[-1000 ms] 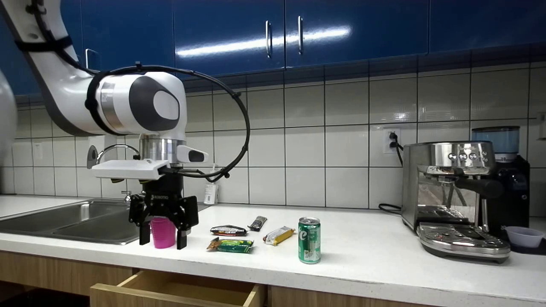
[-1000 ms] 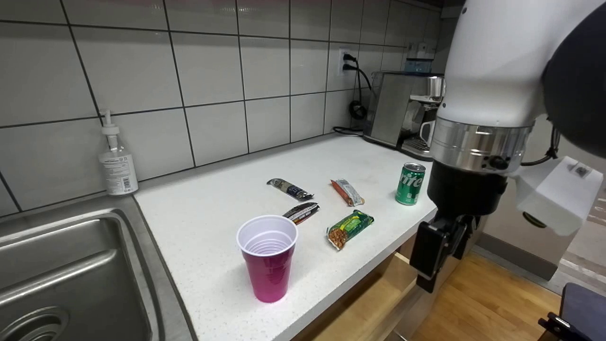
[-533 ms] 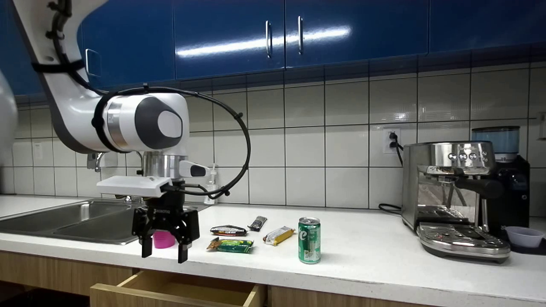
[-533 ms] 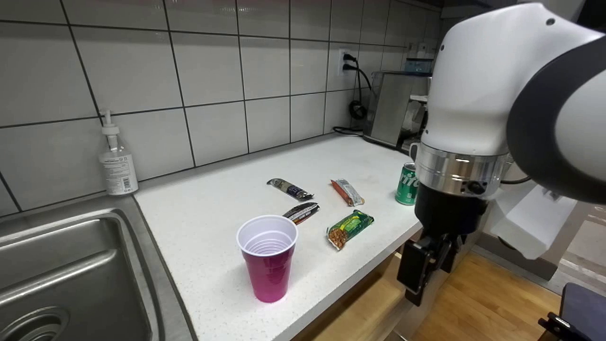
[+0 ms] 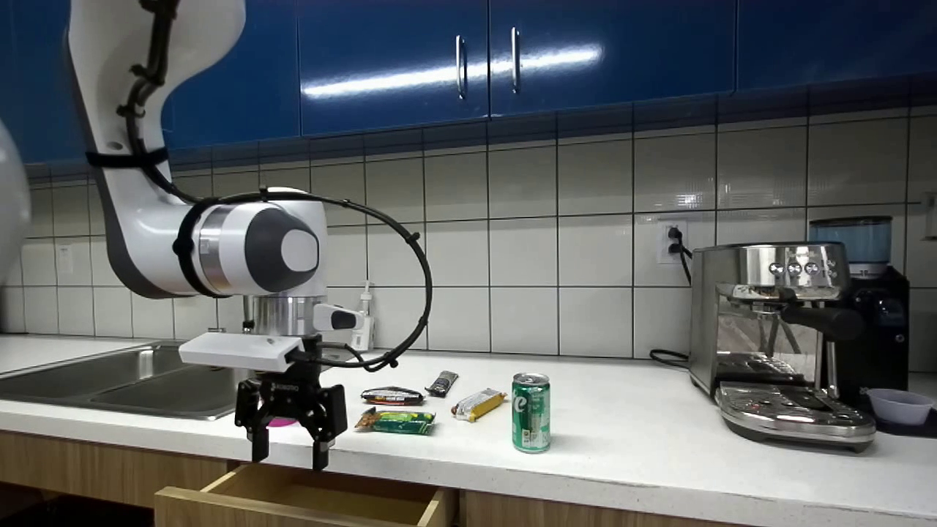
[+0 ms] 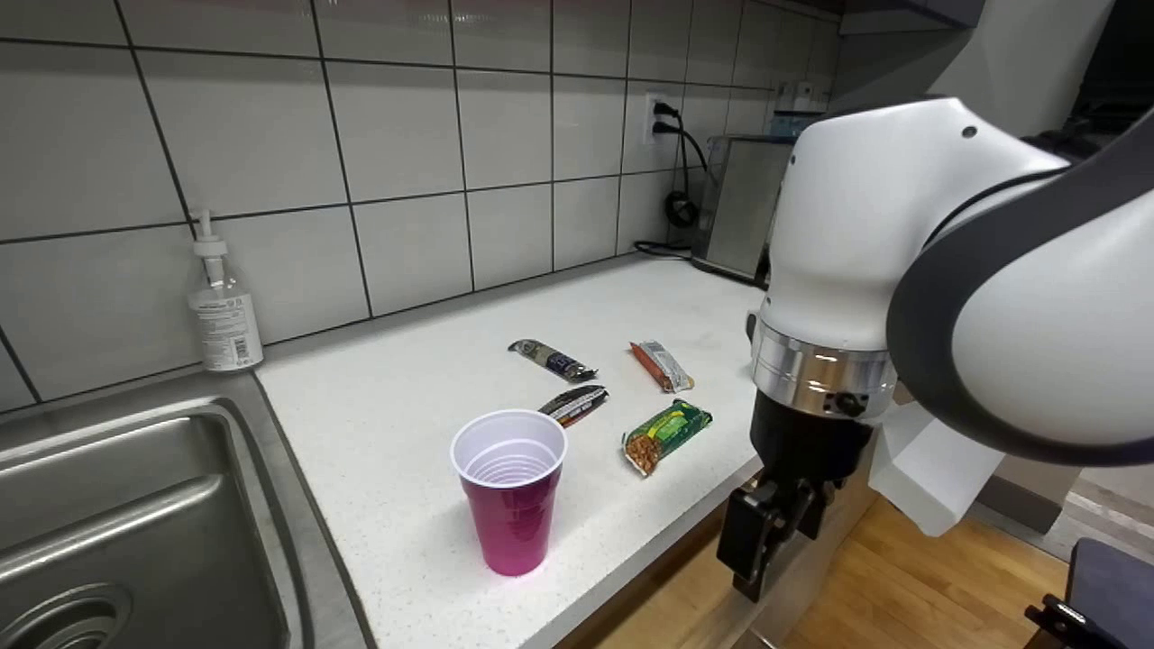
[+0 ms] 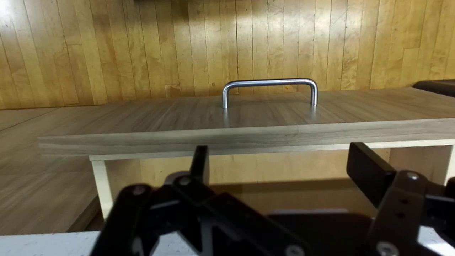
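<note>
While the gripper hangs just past the front of the counter, its fingers stand apart, holding nothing | drawer: open, jutting from under the counter | step: apparently lining up with it | next move: probably lowering, clear of the counter

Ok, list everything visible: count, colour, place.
wall: one, white, background
cabinets: several, blue, top
counter: one, white, along wall
sink: one, grey, in counter
pump bottle: one, clear, by sink
cup: one, magenta, by sink
wrapped bars: four, green, yellow, two dark, on counter
can: one, green, on counter
coffee machine: one, silver, on counter
grinder: one, black, beside machine
bowl: one, pale, by grinder
drawer: one, wood-coloured, open below counter
handle: one, silver, on drawer
floor: one, brown, below
gripper: one, black, open above drawer
arm: one, white, above gripper
</note>
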Robot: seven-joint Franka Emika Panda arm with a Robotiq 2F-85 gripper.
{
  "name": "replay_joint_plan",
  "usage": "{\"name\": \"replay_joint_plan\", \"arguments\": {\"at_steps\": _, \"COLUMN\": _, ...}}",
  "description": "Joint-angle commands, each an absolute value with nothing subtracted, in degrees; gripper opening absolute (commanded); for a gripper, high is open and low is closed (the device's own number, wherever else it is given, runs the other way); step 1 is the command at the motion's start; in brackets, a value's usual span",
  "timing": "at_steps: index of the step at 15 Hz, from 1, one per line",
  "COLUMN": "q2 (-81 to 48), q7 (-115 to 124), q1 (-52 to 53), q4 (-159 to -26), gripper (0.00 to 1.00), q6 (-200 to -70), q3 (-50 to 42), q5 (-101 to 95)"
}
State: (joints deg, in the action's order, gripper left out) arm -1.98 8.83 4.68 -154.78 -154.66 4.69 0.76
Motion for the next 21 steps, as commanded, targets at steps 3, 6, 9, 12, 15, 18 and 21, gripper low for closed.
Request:
{"name": "replay_joint_plan", "arguments": {"at_steps": 3, "q2": -8.9, "q7": 13.4, "q1": 5.8, "q4": -151.1, "gripper": 1.0, "q6": -159.1, "q3": 3.8, "q5": -4.2}}
{"name": "replay_joint_plan", "arguments": {"at_steps": 6, "q2": -11.9, "q7": 15.7, "q1": 6.9, "q4": -149.6, "gripper": 1.0, "q6": -160.7, "q3": 2.3, "q5": -7.2}}
{"name": "replay_joint_plan", "arguments": {"at_steps": 9, "q2": -14.9, "q7": 17.6, "q1": 8.5, "q4": -147.7, "gripper": 1.0, "q6": -161.5, "q3": 0.6, "q5": -8.4}}
{"name": "replay_joint_plan", "arguments": {"at_steps": 12, "q2": -17.8, "q7": 18.3, "q1": 10.0, "q4": -145.7, "gripper": 1.0, "q6": -162.1, "q3": -0.9, "q5": -8.1}}
{"name": "replay_joint_plan", "arguments": {"at_steps": 15, "q2": -20.4, "q7": 18.6, "q1": 11.0, "q4": -144.0, "gripper": 1.0, "q6": -162.4, "q3": -1.4, "q5": -6.6}}
{"name": "replay_joint_plan", "arguments": {"at_steps": 18, "q2": -22.2, "q7": 18.7, "q1": 11.6, "q4": -142.7, "gripper": 1.0, "q6": -162.4, "q3": -1.7, "q5": -5.8}}
{"name": "replay_joint_plan", "arguments": {"at_steps": 21, "q2": -23.3, "q7": 18.5, "q1": 11.8, "q4": -142.3, "gripper": 1.0, "q6": -162.3, "q3": -1.6, "q5": -4.9}}
